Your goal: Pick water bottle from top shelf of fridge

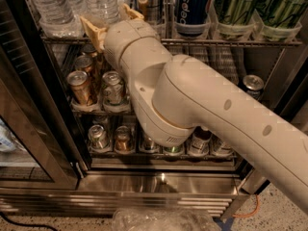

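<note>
Two clear ribbed water bottles stand at the left of the top shelf (231,42), one at the far left (50,6) and one beside it (101,1). The top shelf is a silver wire rack with clear lane cups along its front. My gripper (111,22) is at the shelf's front edge, just below and in front of the second bottle. Its tan fingers (91,32) are spread open, one on each side of the bottle's base, and hold nothing. My thick white arm (192,109) hides the middle of the fridge.
A blue Pepsi can (192,6) and green cans (236,6) stand to the right on the top shelf. Soda cans (79,85) fill the lower racks. The open glass door (29,129) is at the left, and the louvred steel base (120,201) is below.
</note>
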